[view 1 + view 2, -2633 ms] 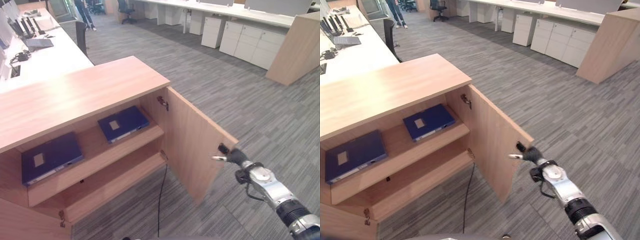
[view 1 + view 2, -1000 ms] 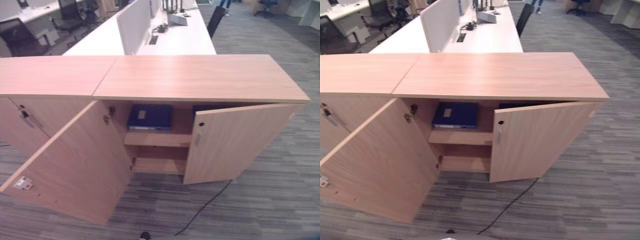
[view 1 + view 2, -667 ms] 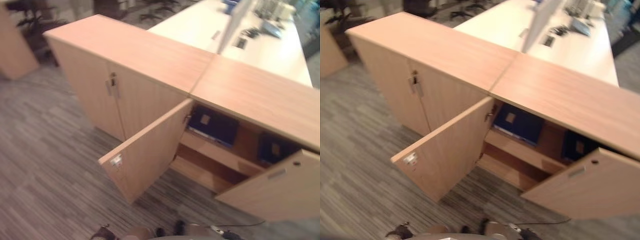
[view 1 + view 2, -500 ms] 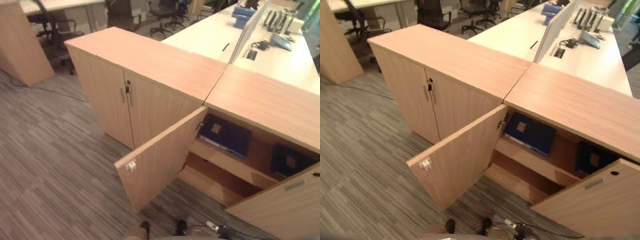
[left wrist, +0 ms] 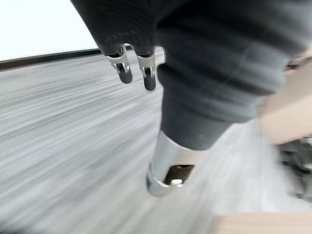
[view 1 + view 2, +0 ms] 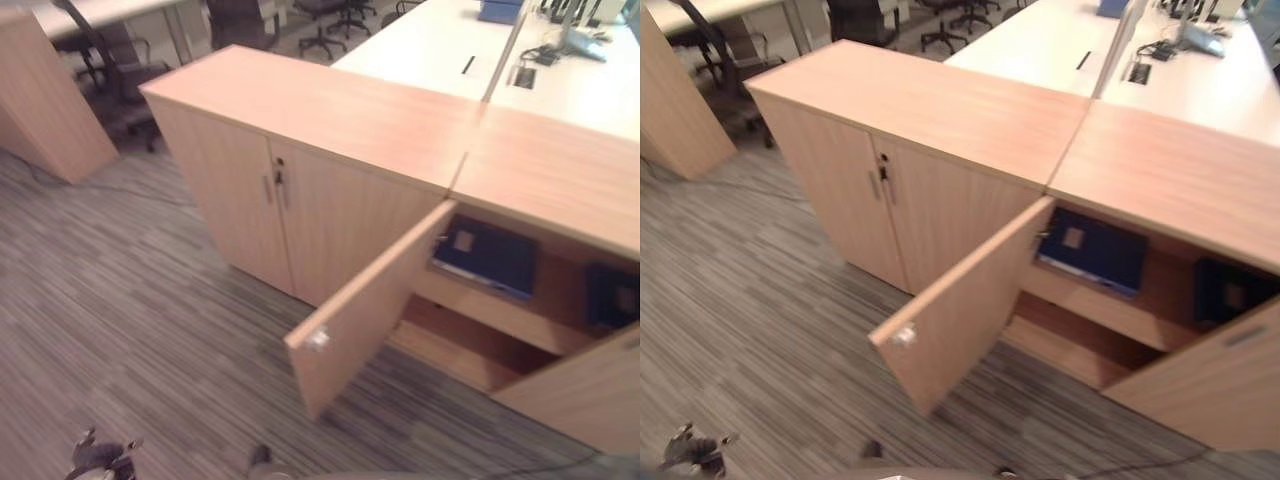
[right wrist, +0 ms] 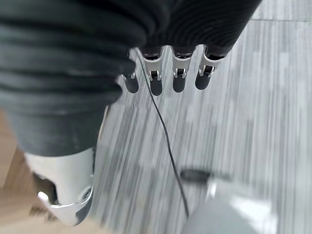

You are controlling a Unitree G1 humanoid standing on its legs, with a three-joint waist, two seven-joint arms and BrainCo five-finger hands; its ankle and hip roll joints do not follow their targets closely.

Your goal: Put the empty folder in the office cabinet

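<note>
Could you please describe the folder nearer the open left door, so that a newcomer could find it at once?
Start at the wooden cabinet with both doors swung open, beside a shut one. On its upper shelf lie two dark blue folders. The one meant lies flat just inside the left door, in full view with a pale label; the other lies farther right, partly behind the right door.
</note>
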